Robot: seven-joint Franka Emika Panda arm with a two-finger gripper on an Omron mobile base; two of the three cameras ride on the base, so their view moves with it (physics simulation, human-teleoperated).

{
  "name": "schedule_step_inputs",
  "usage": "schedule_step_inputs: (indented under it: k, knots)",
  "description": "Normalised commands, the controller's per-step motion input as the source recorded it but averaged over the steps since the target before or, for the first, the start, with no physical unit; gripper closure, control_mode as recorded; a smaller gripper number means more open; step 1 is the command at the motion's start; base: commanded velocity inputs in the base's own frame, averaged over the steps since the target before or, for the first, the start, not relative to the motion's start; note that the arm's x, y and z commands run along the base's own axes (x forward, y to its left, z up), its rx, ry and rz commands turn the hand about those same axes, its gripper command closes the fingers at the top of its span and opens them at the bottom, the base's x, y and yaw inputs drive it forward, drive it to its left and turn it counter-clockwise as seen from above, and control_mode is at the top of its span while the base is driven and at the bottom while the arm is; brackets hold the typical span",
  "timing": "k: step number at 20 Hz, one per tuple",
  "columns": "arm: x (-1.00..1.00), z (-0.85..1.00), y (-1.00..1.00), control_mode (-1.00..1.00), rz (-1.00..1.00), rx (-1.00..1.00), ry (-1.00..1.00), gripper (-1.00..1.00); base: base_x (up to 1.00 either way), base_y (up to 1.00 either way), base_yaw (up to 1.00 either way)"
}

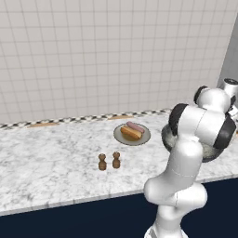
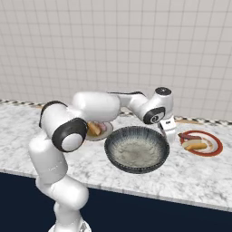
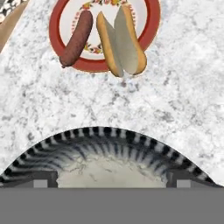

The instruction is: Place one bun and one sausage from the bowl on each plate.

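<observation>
The open gripper (image 2: 169,134) hangs over the bowl's (image 2: 136,152) rim; bun (image 3: 121,41) and sausage (image 3: 77,38) lie on the red-rimmed plate (image 3: 151,26) beyond.

Bright even rendered light, faint soft shadows, no glare, slightly coarse resolution

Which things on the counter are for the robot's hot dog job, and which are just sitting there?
For the job:
- bowl
- red-rimmed plate with a sausage and a bun
- grey plate with a sausage and a bun

Just sitting there:
- two small brown shakers
</observation>
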Motion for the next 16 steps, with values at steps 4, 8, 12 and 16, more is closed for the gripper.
schedule_step_inputs:
  k: [4,8,12,16]
  knots:
    - [-0.65,0.85,1.00,-1.00,0.06,0.00,0.00,-1.00,0.00,0.00,0.00]
    - [-0.59,1.00,1.00,-1.00,0.01,0.00,-0.09,-1.00,0.00,0.00,0.00]
    - [-0.73,0.62,0.98,-1.00,0.02,0.00,-0.22,-1.00,0.00,0.00,0.00]
    - [-0.09,0.00,0.00,-1.00,0.00,0.00,-0.03,-1.00,0.00,0.00,0.00]
